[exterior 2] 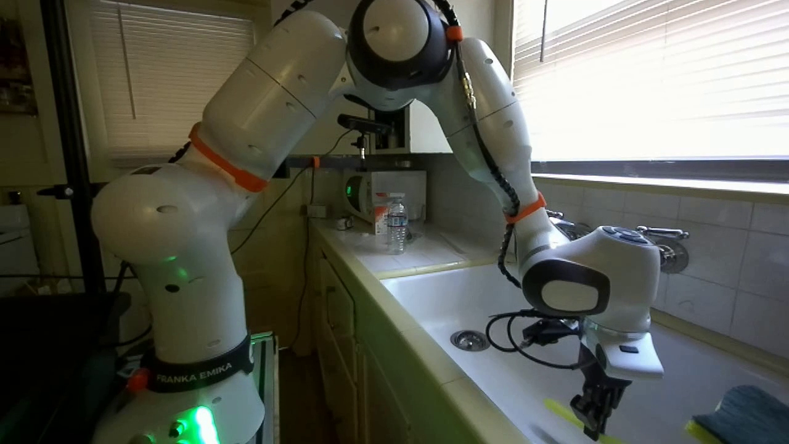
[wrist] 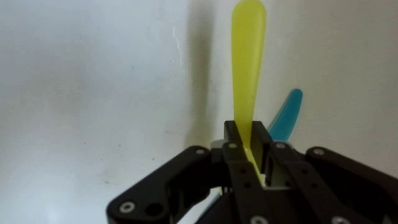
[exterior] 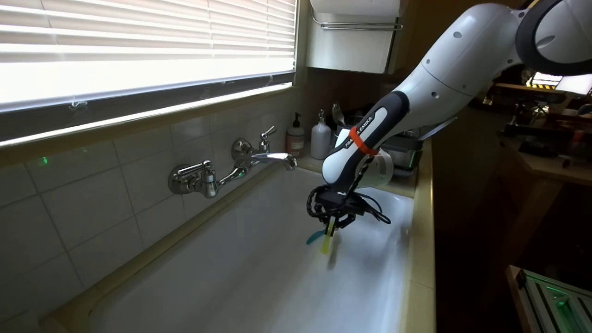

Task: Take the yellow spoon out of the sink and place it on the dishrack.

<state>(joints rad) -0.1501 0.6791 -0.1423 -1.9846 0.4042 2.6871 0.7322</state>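
- Set into the yellow-edged counter is the sink, a long, deep, white rectangular basin; a two-handled chrome tap sits on the tiled wall beside it.
- Within the basin's walls is the yellow spoon, slim, yellow-green and plastic; the black two-fingered tool is clamped on its narrow part and holds it over the basin floor (its shadow falls apart from it, on the white).
- Also in the basin are a slim blue utensil, lying near the spoon and partly covered by the tool in the wrist view, and a round metal drain.
- At the end of the sink, in an exterior view, stands the dishrack, boxy and dark grey-black; a pale flat piece juts out at its side (the rest is too dark to tell).
- The jointed white arm crosses in front of the dishrack there and hides part of it.
- Near the dishrack stand a white pump bottle and a brownish bottle with a black pump; a metal utensil pokes up beside the white one.
- A blue-grey cloth lies over something yellow-green (whether in the basin, I cannot tell).
- On the counter beyond the drain stand a clear plastic water bottle, an orange-and-white carton and a white microwave.
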